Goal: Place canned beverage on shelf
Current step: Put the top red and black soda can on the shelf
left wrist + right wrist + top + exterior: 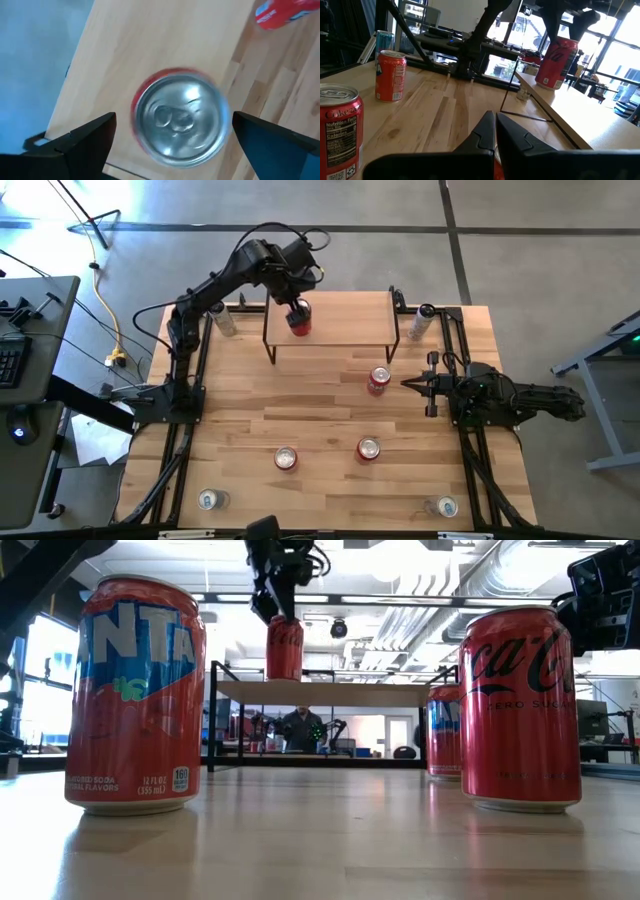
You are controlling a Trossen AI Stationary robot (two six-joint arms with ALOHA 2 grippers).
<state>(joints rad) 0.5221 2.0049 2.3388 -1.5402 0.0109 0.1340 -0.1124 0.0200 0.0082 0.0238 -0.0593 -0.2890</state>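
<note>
A wide wooden table [320, 420] carries several drink cans, and at its far edge stands the shelf [340, 330], a small rack with a pale wooden top on thin black wire legs. My left arm reaches over that shelf; my right arm waits low at the right side of the table, its right gripper [408, 383] pressed fully closed and holding nothing.

A red cola can [285, 648] stands upright on the shelf top, toward its left end and back from the front edge. My left gripper [175, 137] hangs directly above it, fingers [82, 137] spread to their widest on either side of the can's silver lid, touching neither side. I have hold of nothing.

The can looks delivered, so the step in hand seems to be backing away. To do that well I should rise straight up, keeping the fingers wide so neither brushes the lid or rim and tips the can, and swing aside only when clear of its top.
</note>
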